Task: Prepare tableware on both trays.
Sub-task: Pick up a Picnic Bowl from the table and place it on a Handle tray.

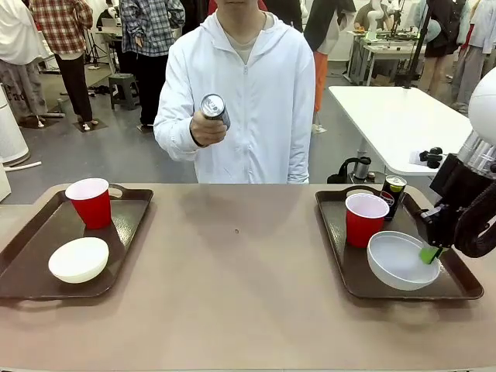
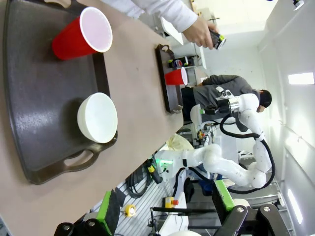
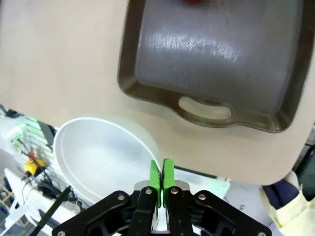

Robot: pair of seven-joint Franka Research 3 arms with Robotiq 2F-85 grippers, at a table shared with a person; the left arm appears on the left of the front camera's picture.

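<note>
The right tool [image 1: 431,253], pinching the rim of the bowl [image 1: 401,260], holds it over the right tray [image 1: 335,256] beside the cup [image 1: 365,219], so it likely needs lowering and release, while the left tool [image 2: 167,216] stands spread.

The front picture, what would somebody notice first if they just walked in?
Probably the person's hand across the table, holding up a dark can. Next, the right gripper pinching the rim of a white bowl over the right tray, beside a red cup and another can. The left tray holds a red cup and a bowl.
</note>
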